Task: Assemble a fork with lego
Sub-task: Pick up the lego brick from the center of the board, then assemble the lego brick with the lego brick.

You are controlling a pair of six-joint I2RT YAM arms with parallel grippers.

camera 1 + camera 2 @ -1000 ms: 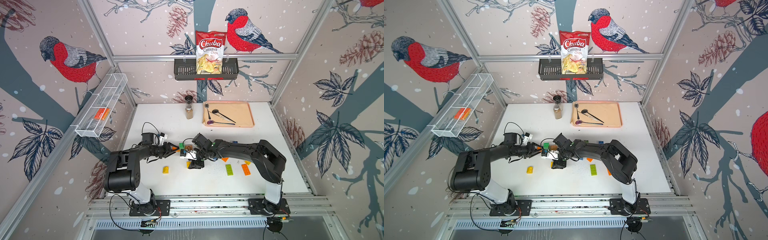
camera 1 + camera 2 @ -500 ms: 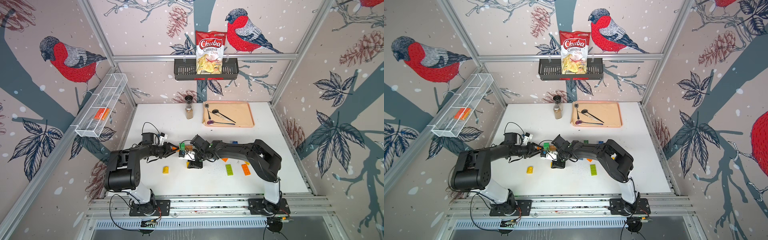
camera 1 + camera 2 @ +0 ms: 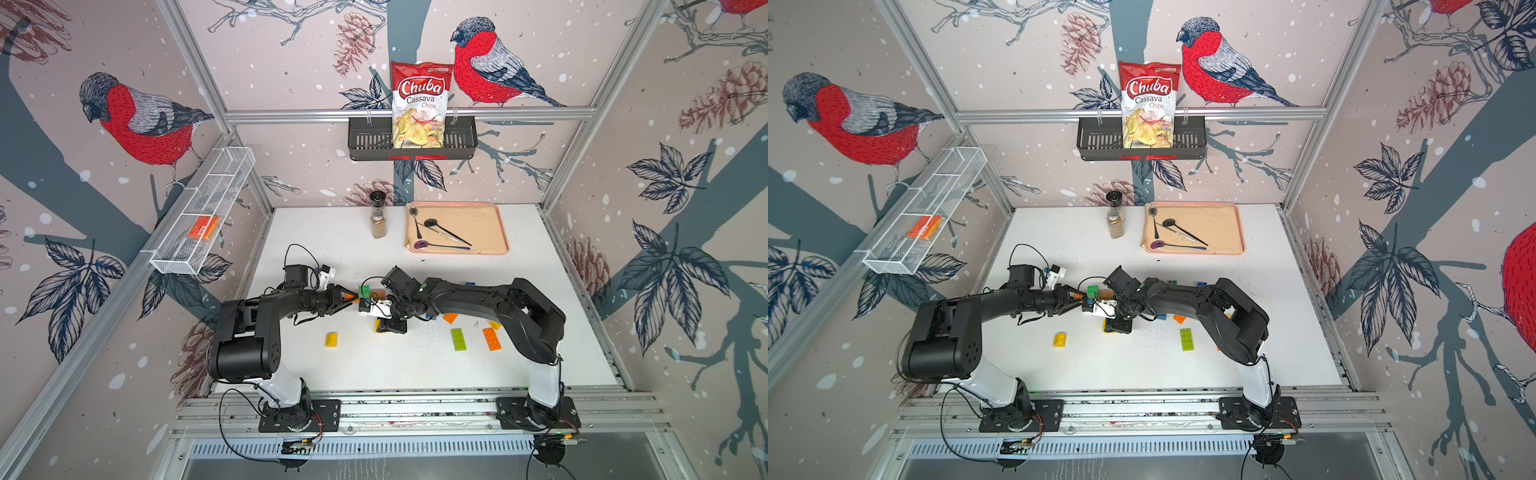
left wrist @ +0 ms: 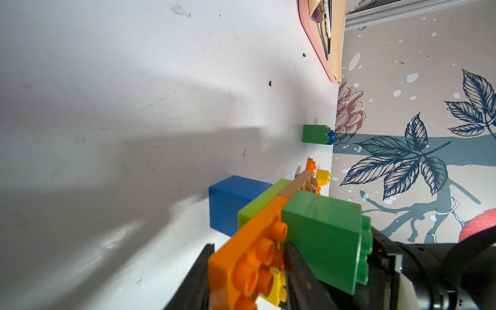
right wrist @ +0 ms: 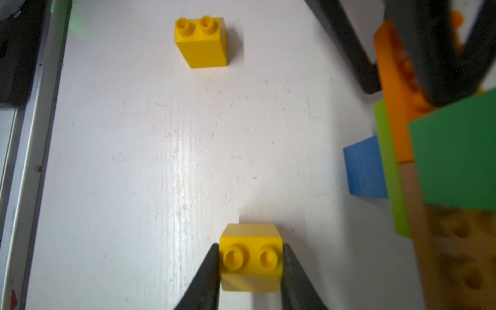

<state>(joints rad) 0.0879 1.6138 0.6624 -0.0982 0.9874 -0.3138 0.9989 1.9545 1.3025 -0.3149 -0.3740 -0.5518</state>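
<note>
My left gripper (image 4: 247, 271) is shut on the orange long brick (image 4: 252, 249) of a part-built lego piece held low over the table. Lime green (image 4: 263, 204) and brown (image 4: 298, 185) long bricks, a green square (image 4: 322, 236) and a blue square (image 4: 233, 204) are joined to it. In both top views the piece (image 3: 365, 291) (image 3: 1093, 289) sits at the left gripper's (image 3: 353, 297) tip. Just in front, my right gripper (image 5: 251, 264) (image 3: 380, 326) points down, shut on a small yellow brick (image 5: 251, 257) held just above the table.
Loose bricks lie around: a yellow one (image 3: 331, 339) (image 5: 201, 40), a lime green one (image 3: 458, 339), orange ones (image 3: 491, 338), and a green one (image 4: 315, 134) further right. At the back stand a spice jar (image 3: 378, 220) and a tray (image 3: 498, 232) with spoons.
The right gripper's jaws have closed onto the small yellow brick and its arm has shifted slightly left. The left gripper still holds the lego piece in the same place.
</note>
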